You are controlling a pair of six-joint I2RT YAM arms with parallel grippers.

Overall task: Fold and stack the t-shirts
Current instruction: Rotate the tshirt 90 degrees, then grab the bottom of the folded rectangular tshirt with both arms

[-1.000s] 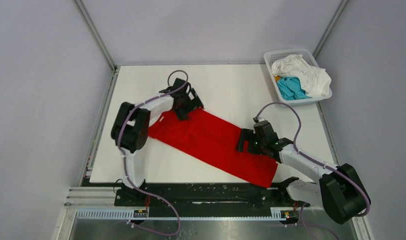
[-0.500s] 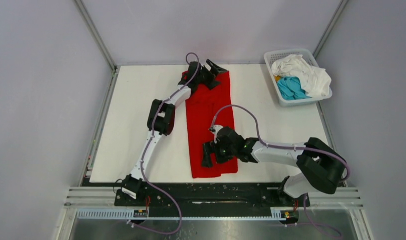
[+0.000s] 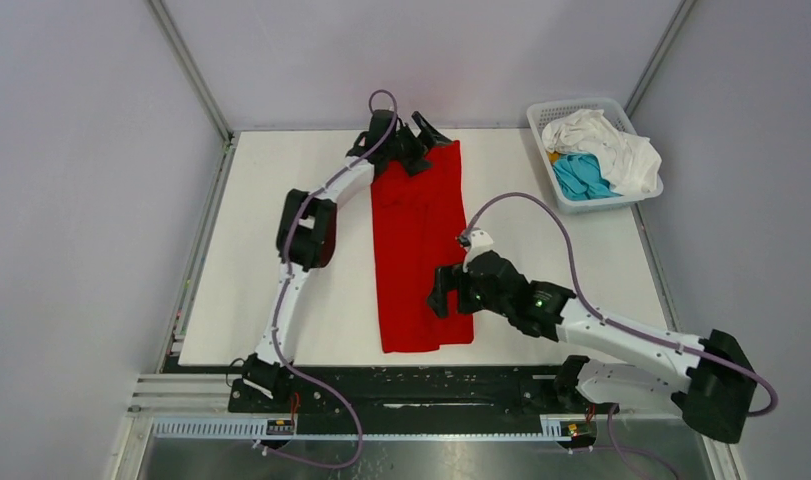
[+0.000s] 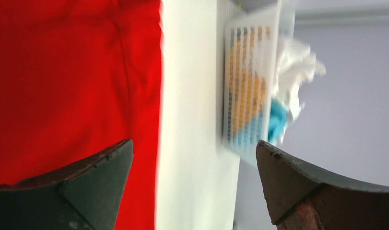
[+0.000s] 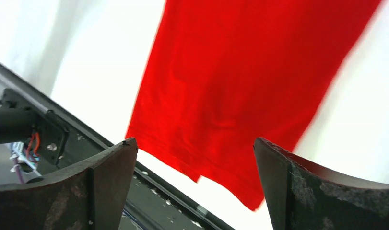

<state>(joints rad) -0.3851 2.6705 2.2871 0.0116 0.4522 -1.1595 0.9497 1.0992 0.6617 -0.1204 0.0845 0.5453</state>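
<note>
Under the left gripper, spread wide, the far end of the red shirt is seen. Its near end is seen under the right gripper, likewise spread, nothing gripped.

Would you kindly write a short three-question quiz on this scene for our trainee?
1. True or false: the red t-shirt lies on the table, not in the basket.
2. Where are the white t-shirt and the teal t-shirt? A) in the basket B) on the table C) under the red t-shirt
3. Fill in: the left arm's fingers and the right arm's fingers both stand ____.
Key: 1 true; 2 A; 3 open.
</note>
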